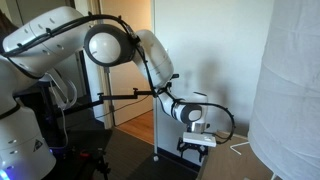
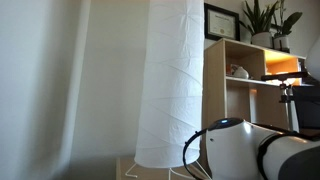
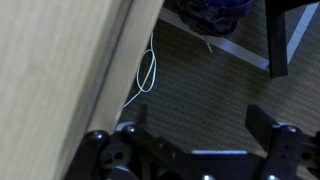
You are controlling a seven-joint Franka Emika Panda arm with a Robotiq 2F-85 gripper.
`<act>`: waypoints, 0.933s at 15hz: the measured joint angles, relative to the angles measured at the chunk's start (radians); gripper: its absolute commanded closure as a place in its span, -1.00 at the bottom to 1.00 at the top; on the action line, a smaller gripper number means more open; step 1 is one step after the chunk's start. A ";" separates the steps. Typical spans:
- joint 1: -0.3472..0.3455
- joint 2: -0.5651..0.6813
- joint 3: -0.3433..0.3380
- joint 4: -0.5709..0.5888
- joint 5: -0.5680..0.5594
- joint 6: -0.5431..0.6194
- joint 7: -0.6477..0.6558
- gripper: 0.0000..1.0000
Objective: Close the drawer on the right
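Robotiq gripper [image 3: 195,135] high over the carpet [image 3: 220,90], jaws wide apart and clamped on nothing, probably so as to offer a broad side for a push rather than a grasp. In the wrist view, drawer [image 3: 55,70] at 9 to 10 o'clock of the jaws: light-tan wood, pale flat face, darker edge slanting from 12 down toward 8 o'clock, just beside the finger on that side; touching or not, cannot tell. Thin white wire [image 3: 148,70] looped on the carpet close along that edge, at about 11 o'clock of the gripper. Worth keeping clear of, since liable to snag or get pinched as the wood slides. In an exterior view, arm [image 1: 110,45] folded over and reaching down but well above the floor, with a tall white paper lamp shade [image 1: 290,80] at its 3 o'clock. Judged from this: approach made, push not yet begun. Next calls for a steady sideways press toward 9 o'clock against the darker edge
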 measured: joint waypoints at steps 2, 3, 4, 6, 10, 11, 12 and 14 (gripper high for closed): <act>-0.002 0.012 0.000 0.027 0.003 -0.017 -0.004 -1.00; -0.002 0.016 0.002 0.035 0.004 -0.024 -0.005 -1.00; -0.002 0.018 0.004 0.038 0.005 -0.026 -0.005 -1.00; 0.000 0.021 0.004 0.038 0.005 -0.026 -0.005 -1.00; 0.000 0.024 0.003 0.038 0.005 -0.026 -0.005 -1.00; 0.000 0.024 0.003 0.038 0.005 -0.026 -0.005 -1.00; 0.000 0.024 0.003 0.038 0.005 -0.026 -0.005 -1.00; 0.000 0.024 0.003 0.038 0.005 -0.026 -0.005 -1.00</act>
